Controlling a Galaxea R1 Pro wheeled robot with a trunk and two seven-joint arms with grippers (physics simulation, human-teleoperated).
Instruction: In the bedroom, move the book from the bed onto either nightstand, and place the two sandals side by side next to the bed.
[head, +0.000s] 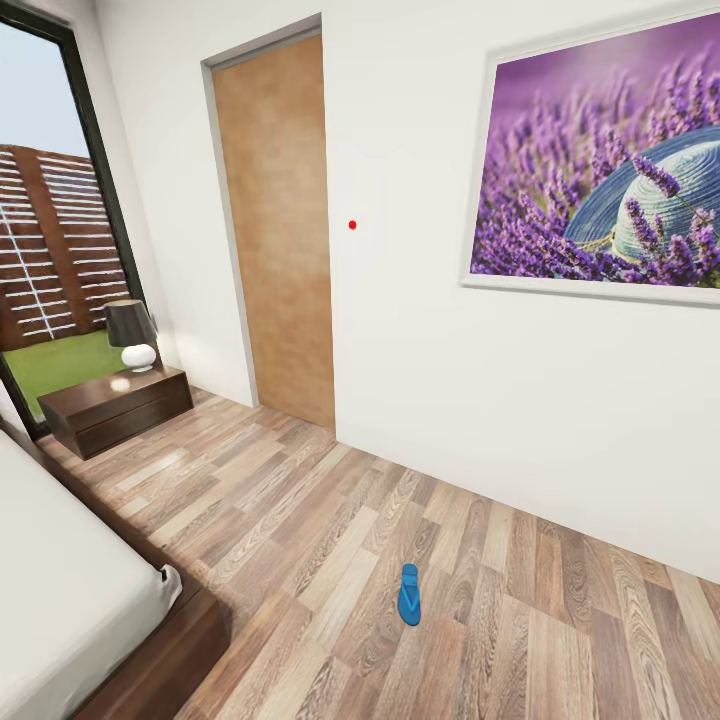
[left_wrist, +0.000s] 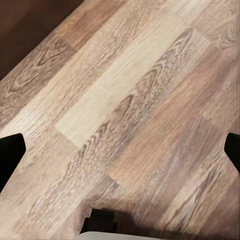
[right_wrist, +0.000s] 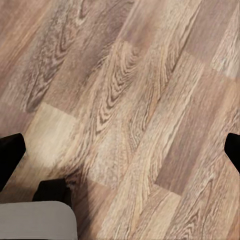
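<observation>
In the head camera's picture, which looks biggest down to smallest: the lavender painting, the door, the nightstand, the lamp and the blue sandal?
As they look in that view:
1. door and lavender painting, too close to rank
2. nightstand
3. lamp
4. blue sandal
The sandal lies nearer the camera than the lamp.

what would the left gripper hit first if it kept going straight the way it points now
Most likely the bare wood-plank floor: the left gripper, fingers wide apart, points down at it with nothing between them. How far off the floor is, I cannot tell.
</observation>
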